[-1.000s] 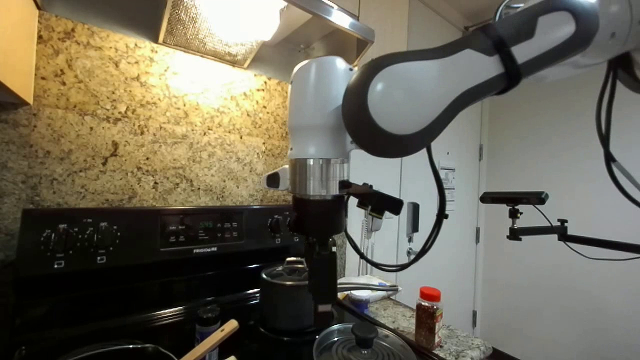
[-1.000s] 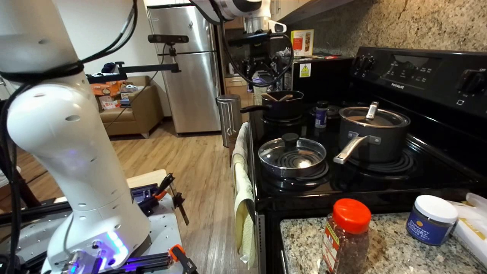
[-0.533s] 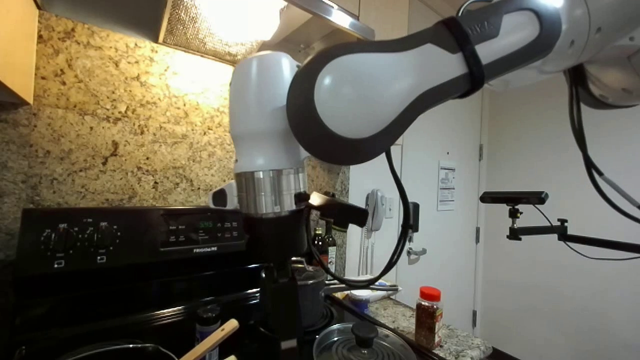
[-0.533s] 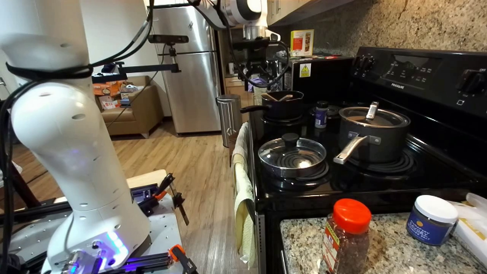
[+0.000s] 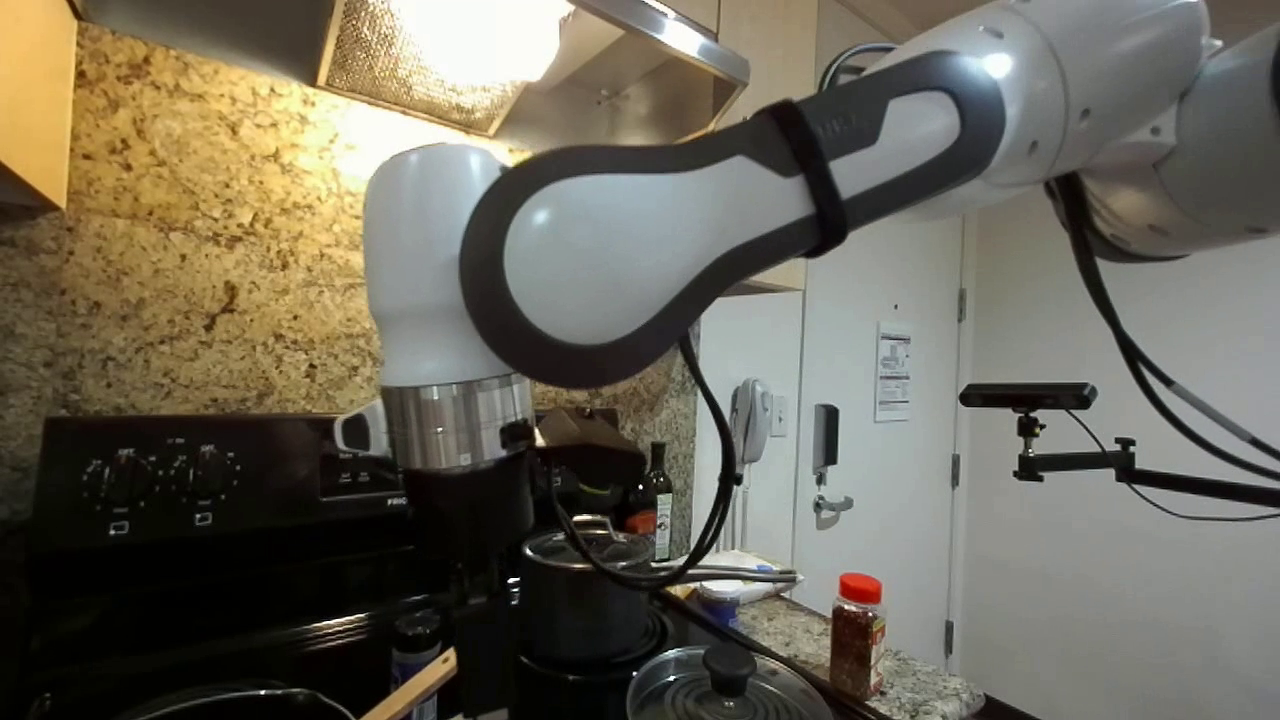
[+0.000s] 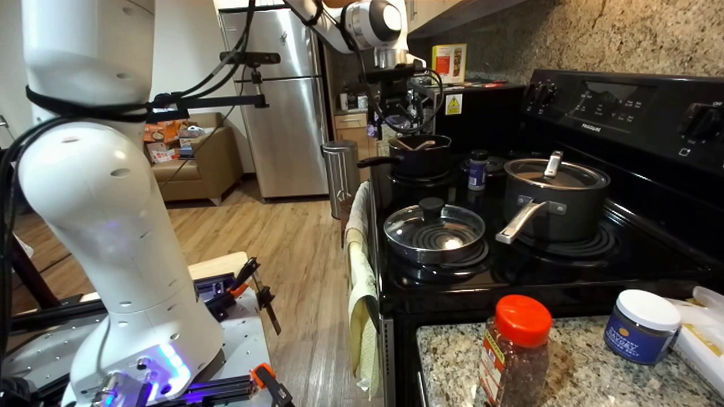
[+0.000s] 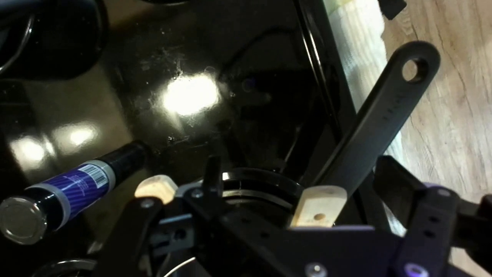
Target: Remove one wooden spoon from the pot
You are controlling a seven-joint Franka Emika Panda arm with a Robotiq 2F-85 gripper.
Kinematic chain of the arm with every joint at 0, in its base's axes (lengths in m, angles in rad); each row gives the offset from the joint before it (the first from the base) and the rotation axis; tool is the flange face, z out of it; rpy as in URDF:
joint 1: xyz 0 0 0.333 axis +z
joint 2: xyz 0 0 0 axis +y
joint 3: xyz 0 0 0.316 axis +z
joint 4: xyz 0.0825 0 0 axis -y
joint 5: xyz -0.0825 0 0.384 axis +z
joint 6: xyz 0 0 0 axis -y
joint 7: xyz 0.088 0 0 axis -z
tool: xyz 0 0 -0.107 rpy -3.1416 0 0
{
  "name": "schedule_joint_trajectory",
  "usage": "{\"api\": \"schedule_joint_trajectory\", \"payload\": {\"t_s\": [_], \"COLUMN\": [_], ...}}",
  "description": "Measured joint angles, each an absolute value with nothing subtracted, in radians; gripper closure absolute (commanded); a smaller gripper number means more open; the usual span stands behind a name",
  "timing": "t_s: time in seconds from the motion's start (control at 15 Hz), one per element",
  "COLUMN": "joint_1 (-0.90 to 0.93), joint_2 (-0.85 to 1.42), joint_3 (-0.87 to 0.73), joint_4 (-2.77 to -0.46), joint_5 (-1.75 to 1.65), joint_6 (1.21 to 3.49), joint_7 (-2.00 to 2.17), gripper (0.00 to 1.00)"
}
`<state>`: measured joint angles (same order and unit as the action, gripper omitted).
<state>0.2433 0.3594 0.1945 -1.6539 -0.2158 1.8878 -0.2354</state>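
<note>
The dark pot [image 6: 421,162] stands on a far burner, its long black handle [image 7: 374,123] pointing out over the stove's front edge. Two pale wooden utensils [image 6: 400,144] [image 6: 425,145] lean in it. Their bowls are hidden inside, so I cannot tell which is the wooden spoon. In the wrist view one handle end with a hole [image 7: 319,207] shows between the open fingers; the other handle end [image 7: 155,188] is outside them, beside the left finger. My gripper [image 7: 299,169] is open and empty, pointing down above the pot. It also shows in an exterior view [image 6: 397,116].
A blue-labelled spice bottle [image 7: 77,188] stands close beside the pot. A glass-lidded pan [image 6: 434,234] and a lidded saucepan [image 6: 557,200] sit on other burners. A red-capped jar [image 6: 517,350] stands on the counter. A range hood [image 5: 640,60] hangs above.
The arm has swung across the stove toward the pot and come lower in an exterior view. The pot and the wooden utensils have not moved.
</note>
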Motion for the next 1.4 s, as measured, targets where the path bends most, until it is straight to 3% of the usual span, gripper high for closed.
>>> {"api": "schedule_joint_trajectory", "payload": {"t_s": [0.2,0.33,0.4,0.53,1.07,1.13,1.4], "joint_1": [0.241,0.243,0.244,0.249,0.266,0.267,0.267], "joint_2": [0.436,0.482,0.502,0.535,0.600,0.604,0.609], "joint_3": [0.191,0.191,0.191,0.191,0.191,0.191,0.190], "joint_4": [-1.565,-1.510,-1.484,-1.439,-1.338,-1.332,-1.320], "joint_5": [-0.215,-0.215,-0.215,-0.215,-0.215,-0.215,-0.215], "joint_6": [1.848,1.823,1.811,1.792,1.736,1.731,1.719], "joint_7": [-0.252,-0.261,-0.265,-0.269,-0.271,-0.271,-0.273], "gripper": [0.00,0.11,0.30,0.37,0.91,0.94,0.91]}}
